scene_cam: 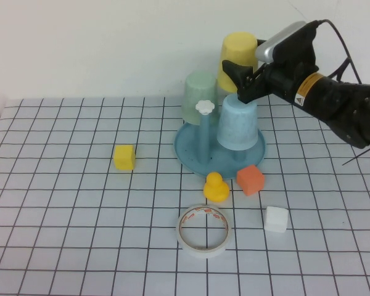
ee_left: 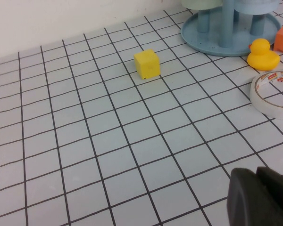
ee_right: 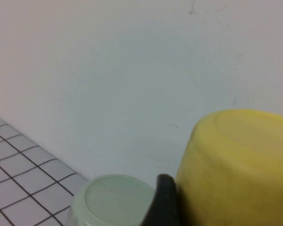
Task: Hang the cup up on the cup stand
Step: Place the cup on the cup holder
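The yellow cup (scene_cam: 237,52) is upside down above the back of the blue-teal cup stand (scene_cam: 191,154), higher than the cups around it. My right gripper (scene_cam: 242,80) reaches in from the right and is open around the cup's lower part. In the right wrist view one dark finger (ee_right: 165,202) is beside the yellow cup (ee_right: 240,165); the other finger is hidden. A pale green cup (scene_cam: 199,95) and a light blue cup (scene_cam: 237,123) sit inverted on the stand beside its white flower knob (scene_cam: 205,106). My left gripper (ee_left: 259,197) hovers shut over bare table.
In front of the stand lie a yellow duck (scene_cam: 215,187), an orange cube (scene_cam: 251,179), a white cube (scene_cam: 276,219) and a tape roll (scene_cam: 203,230). A yellow cube (scene_cam: 124,156) sits to the stand's left. The wall is close behind the stand.
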